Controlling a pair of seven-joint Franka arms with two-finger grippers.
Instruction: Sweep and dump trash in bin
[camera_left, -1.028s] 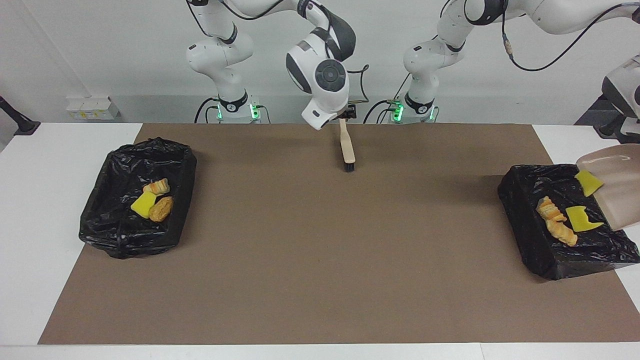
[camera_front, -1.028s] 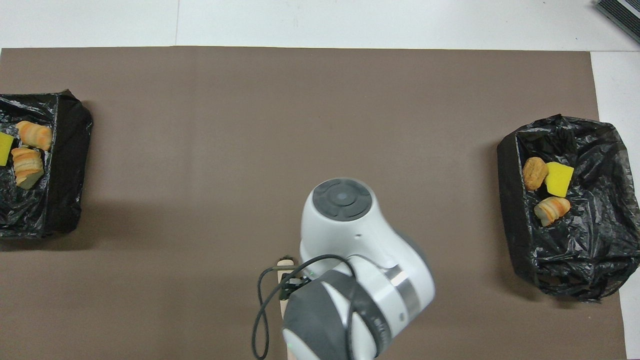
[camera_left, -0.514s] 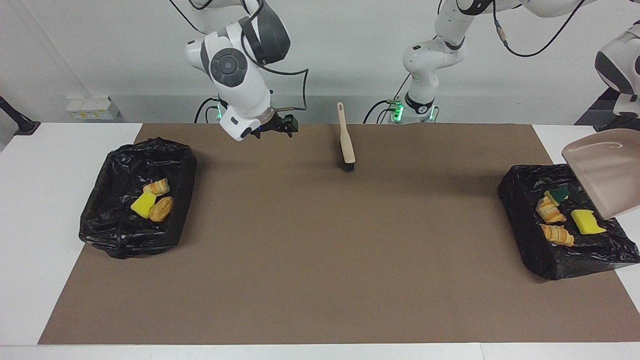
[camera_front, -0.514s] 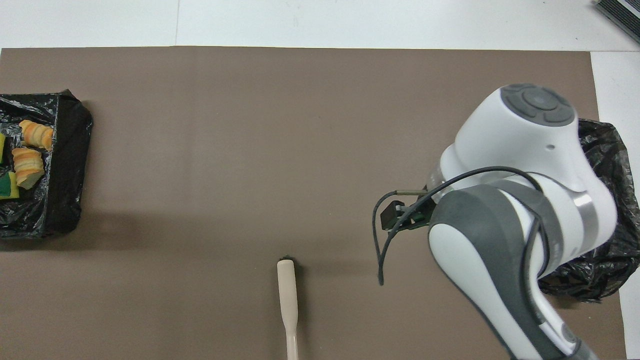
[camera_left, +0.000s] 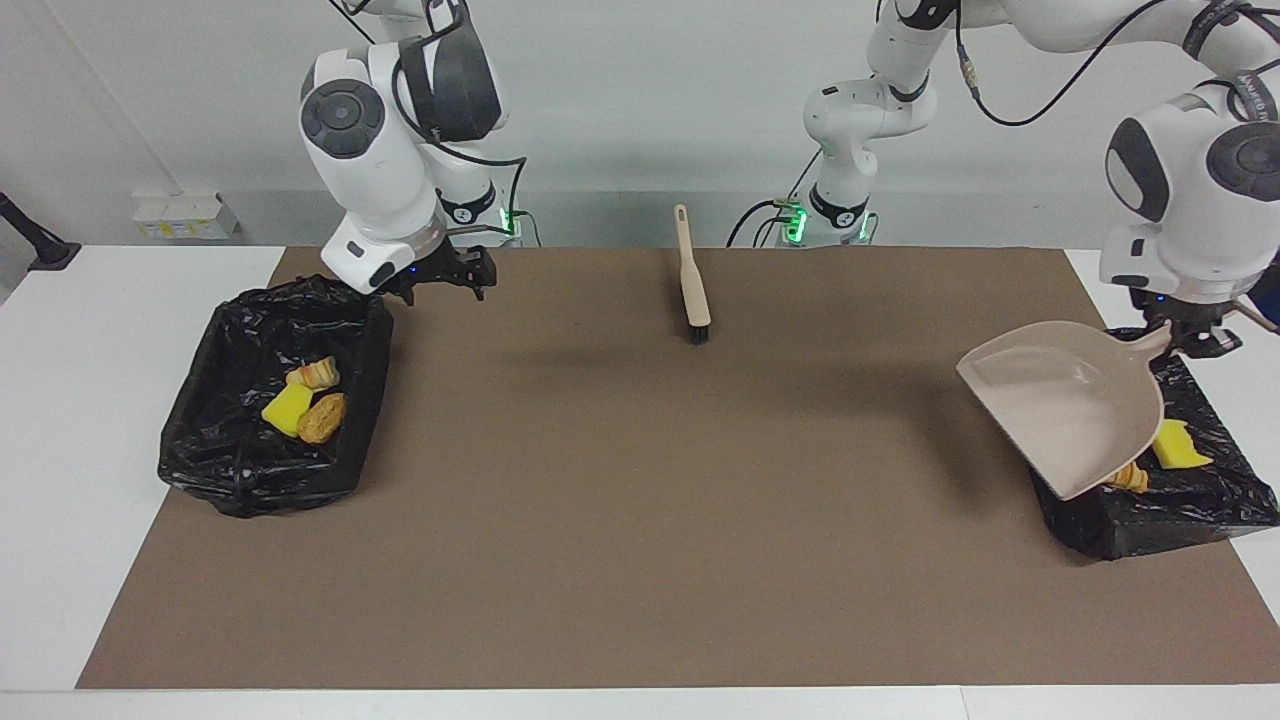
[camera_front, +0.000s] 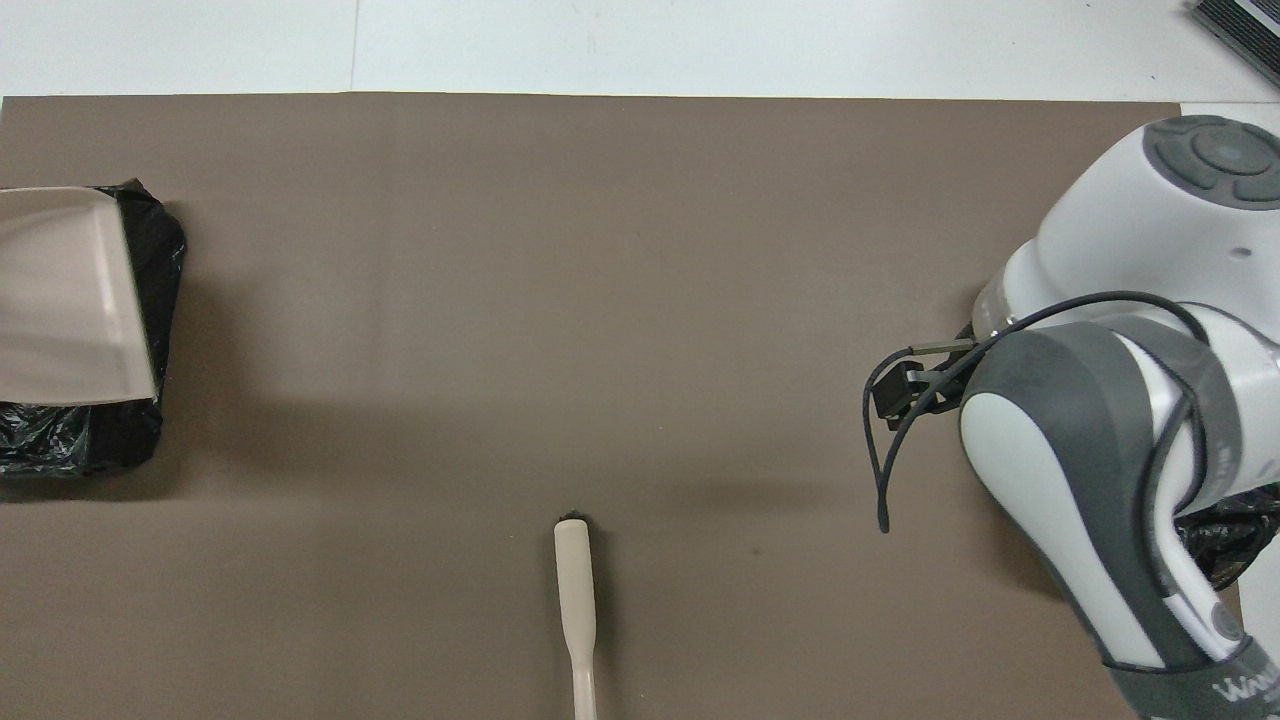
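Left claw (camera_left: 1195, 338) clamped on dustpan (camera_left: 1070, 405) handle, trash (camera_left: 1180, 447) half hidden (right claw (camera_left: 445, 283) apart).

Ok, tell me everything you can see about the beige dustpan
The beige plastic dustpan is a smooth, wide scoop with raised side walls and a short handle. It looks empty. It hangs tilted, open face up, mouth toward the table's middle, over the black-bag-lined bin at the left arm's end. The left end effector is shut on its handle.
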